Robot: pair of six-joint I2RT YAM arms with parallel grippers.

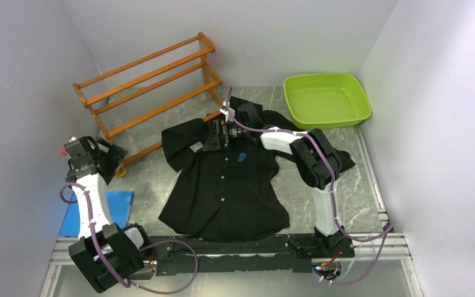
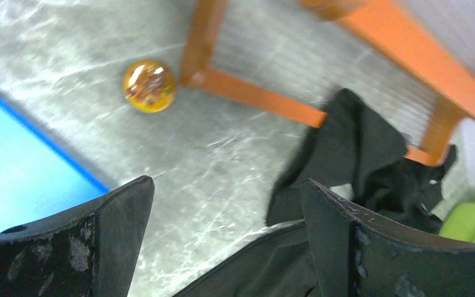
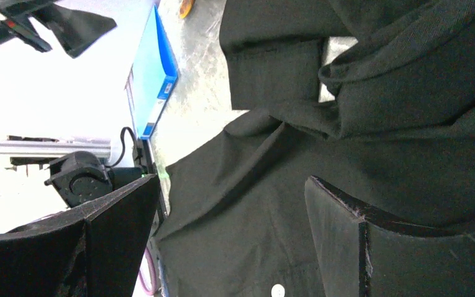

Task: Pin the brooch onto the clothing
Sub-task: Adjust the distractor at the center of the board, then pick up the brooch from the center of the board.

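1. Seen from above, the right arm [image 1: 278, 137] lies across the far end of the shirt [image 1: 222, 198], hiding much of its collar.
2. A blue spot [image 1: 242, 156] on the shirt's chest is too small to identify.
3. In the left wrist view, the orange rack [image 2: 253, 99] is blurred and cut off at the top edge.
4. The pattern on the round yellow object [image 2: 149, 85] beside the rack is too blurred to read.
5. The blue mat [image 2: 18, 179] runs off the left edge and the green tub [image 2: 473, 224] off the right.

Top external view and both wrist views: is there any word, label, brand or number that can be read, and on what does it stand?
None can be read.
The small blue mark on the chest of the black shirt: too small to tell if it bears letters.
The pale patch on the edge of the blue board: too blurred to read.
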